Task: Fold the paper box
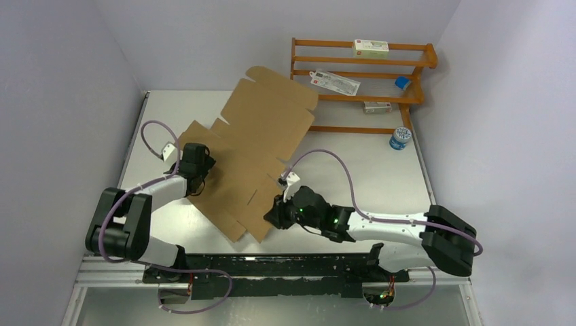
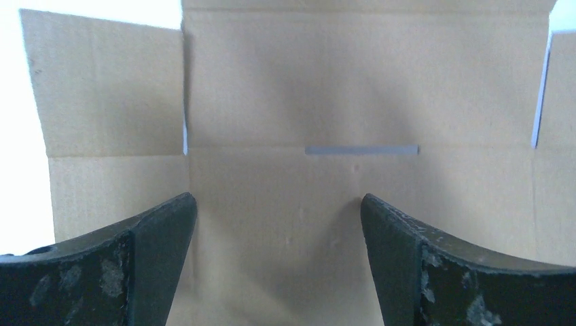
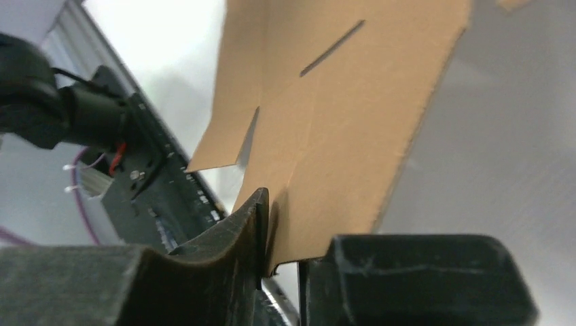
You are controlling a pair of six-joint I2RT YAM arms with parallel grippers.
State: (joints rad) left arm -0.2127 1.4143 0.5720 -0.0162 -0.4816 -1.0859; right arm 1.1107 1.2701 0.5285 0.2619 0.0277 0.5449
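The paper box (image 1: 261, 136) is a flat sheet of plain brown cardboard with flaps and slits. It lies diagonally across the table, its far end raised. My left gripper (image 1: 204, 166) is at the sheet's left edge. In the left wrist view it (image 2: 278, 200) is open, with its fingers wide apart over the cardboard (image 2: 353, 88), which fills that view. My right gripper (image 1: 275, 212) is at the sheet's near right edge. In the right wrist view it (image 3: 289, 231) is shut on the edge of the cardboard (image 3: 339, 102), which rises from between the fingers.
An orange wooden rack (image 1: 414, 64) stands at the back right and holds small white cartons (image 1: 370, 47) and a blue item (image 1: 402, 83). A blue-and-white jar (image 1: 399, 139) stands on the table beside it. Grey walls close in both sides. A black rail (image 1: 272, 268) runs along the near edge.
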